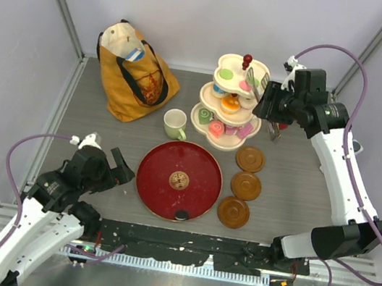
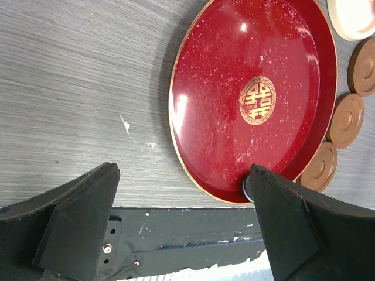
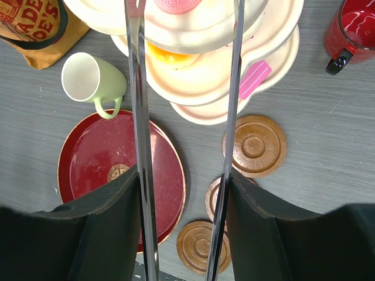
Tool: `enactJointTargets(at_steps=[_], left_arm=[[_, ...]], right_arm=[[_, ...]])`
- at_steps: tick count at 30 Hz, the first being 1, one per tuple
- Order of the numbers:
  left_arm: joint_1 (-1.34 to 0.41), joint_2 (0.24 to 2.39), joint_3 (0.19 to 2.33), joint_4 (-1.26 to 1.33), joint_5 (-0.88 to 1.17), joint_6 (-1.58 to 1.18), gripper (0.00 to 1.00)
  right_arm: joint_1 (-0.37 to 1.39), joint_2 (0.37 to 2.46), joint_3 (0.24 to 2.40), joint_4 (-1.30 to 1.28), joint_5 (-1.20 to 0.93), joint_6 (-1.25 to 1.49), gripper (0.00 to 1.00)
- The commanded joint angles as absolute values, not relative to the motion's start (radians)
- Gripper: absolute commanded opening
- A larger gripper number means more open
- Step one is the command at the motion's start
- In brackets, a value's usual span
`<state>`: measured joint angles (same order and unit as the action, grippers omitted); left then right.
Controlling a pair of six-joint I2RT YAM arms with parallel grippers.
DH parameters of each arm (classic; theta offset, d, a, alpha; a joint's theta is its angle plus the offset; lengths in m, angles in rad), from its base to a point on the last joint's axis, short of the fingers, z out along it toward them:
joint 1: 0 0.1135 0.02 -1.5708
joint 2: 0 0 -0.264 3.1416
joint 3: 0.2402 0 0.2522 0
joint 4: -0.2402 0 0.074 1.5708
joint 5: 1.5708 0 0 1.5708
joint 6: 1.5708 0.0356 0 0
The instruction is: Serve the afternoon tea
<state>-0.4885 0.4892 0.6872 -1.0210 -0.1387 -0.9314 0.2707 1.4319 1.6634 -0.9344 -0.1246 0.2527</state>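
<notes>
A cream tiered stand (image 1: 257,73) holds several small toy pastries, among them a green one (image 1: 226,74) and an orange one (image 1: 230,103). My right gripper (image 1: 265,102) hovers beside the stand's upper tiers, half open, holding metal tongs (image 3: 136,88) whose two blades stand apart over a pink pastry (image 3: 176,4). The pale green mug (image 1: 174,123) stands left of the stand and shows in the right wrist view (image 3: 94,82). The red mug (image 3: 351,29) stands right of the stand. I see no grey-blue mug. My left gripper (image 1: 117,167) is open and empty, low beside the tray's left edge.
A big dark-red round tray (image 1: 166,161) lies in the middle, with a small black object (image 1: 181,215) at its near rim. Three wooden coasters (image 1: 250,159) lie in a row to its right. A mustard-yellow tote bag (image 1: 132,78) stands at the back left.
</notes>
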Motion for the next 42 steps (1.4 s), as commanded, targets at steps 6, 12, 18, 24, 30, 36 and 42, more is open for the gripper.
enactJointTargets(at_steps=[6,12,18,24,30,36,42], left_arm=[[-0.485,0.492,0.693,-0.982,-0.152,-0.920,1.00],[-0.485,0.489,0.695,-0.985,-0.155,-0.920,1.00],[-0.485,0.503,0.696,-0.983,-0.153,-0.923,1.00],[-0.485,0.492,0.703,-1.008,-0.150,-0.934,1.00],[-0.485,0.466,0.699,-1.012,-0.152,-0.939,1.00],[-0.486,0.488,0.696,-1.012,-0.147,-0.937,1.00],[-0.485,0.482,0.689,-1.008,-0.150,-0.943,1.00]], right_arm=[[0.264,1.381,1.713,-0.904,-0.110,0.242,0.59],[0.282,1.266,1.697,-0.876,-0.160,0.232,0.59],[0.373,1.186,1.657,-0.881,-0.186,0.216,0.59],[0.725,1.170,1.565,-0.931,-0.026,0.230,0.59],[0.920,1.176,1.396,-1.006,-0.058,0.301,0.59],[1.069,1.258,1.336,-1.176,-0.097,0.342,0.59],[1.132,1.282,1.258,-1.187,-0.173,0.377,0.59]])
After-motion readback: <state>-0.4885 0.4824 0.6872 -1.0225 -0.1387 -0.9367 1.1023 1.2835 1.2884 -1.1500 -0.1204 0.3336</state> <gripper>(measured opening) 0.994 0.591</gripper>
